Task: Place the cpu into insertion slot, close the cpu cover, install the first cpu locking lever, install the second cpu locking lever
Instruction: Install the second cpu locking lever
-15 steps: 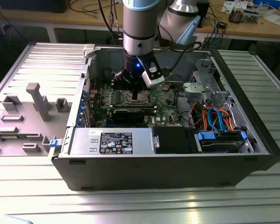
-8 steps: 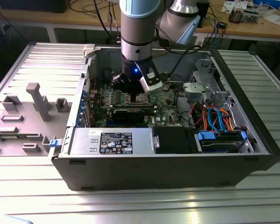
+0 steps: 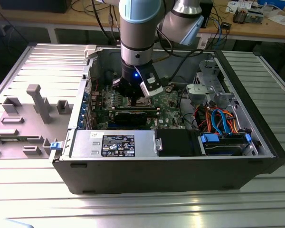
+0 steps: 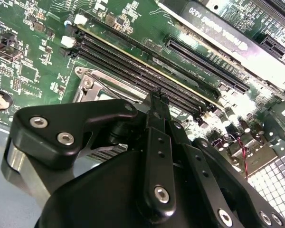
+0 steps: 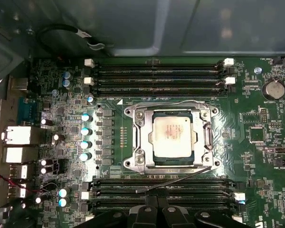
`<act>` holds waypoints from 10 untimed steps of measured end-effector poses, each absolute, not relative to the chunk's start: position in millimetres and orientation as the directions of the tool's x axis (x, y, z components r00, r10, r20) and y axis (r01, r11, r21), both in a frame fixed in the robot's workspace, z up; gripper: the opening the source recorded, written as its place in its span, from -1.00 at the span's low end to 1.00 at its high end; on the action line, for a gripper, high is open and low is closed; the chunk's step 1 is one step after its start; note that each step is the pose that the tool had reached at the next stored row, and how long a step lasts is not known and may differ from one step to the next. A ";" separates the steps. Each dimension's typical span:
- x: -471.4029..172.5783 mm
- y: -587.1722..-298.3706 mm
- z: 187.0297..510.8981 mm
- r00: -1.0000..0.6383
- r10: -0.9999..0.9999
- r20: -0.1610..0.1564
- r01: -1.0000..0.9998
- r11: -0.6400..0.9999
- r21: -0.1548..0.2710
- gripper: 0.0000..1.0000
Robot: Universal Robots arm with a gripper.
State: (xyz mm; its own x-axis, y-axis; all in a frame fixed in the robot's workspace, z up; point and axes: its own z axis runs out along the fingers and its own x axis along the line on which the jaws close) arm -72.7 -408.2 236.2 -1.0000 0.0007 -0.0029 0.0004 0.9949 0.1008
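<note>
My gripper (image 3: 134, 97) hangs low inside the case (image 3: 237, 166), over the board (image 5: 256, 156). In the second wrist view my fingers (image 4: 157, 114) are pressed together, pinching nothing. Just beyond their tips the cpu (image 5: 172, 136) lies flat in the slot (image 5: 138, 167), with the cover (image 5: 207, 137) shut around it

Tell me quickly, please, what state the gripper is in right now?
Gripper: shut, holding nothing, fingertips together just above the circuit board, next to the metal cover that lies over the chip in its socket.
</note>
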 end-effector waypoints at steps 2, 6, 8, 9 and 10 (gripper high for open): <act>-72.8 -408.2 236.3 -1.000 0.001 -0.003 0.000 0.995 0.101 -0.79; -72.8 -408.1 244.0 -1.000 0.001 -0.003 0.001 0.995 0.100 -0.79; -72.8 -408.1 246.5 -1.000 0.001 -0.003 0.001 0.995 0.097 -0.79; -72.7 -408.1 247.6 -1.000 0.001 -0.003 0.001 0.996 0.093 -0.79; -72.6 -408.1 248.2 -1.000 0.001 -0.003 0.001 0.996 0.091 -0.79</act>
State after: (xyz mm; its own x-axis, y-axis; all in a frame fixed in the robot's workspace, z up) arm -72.6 -408.1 248.2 -1.0000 0.0008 -0.0030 0.0006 0.9958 0.0911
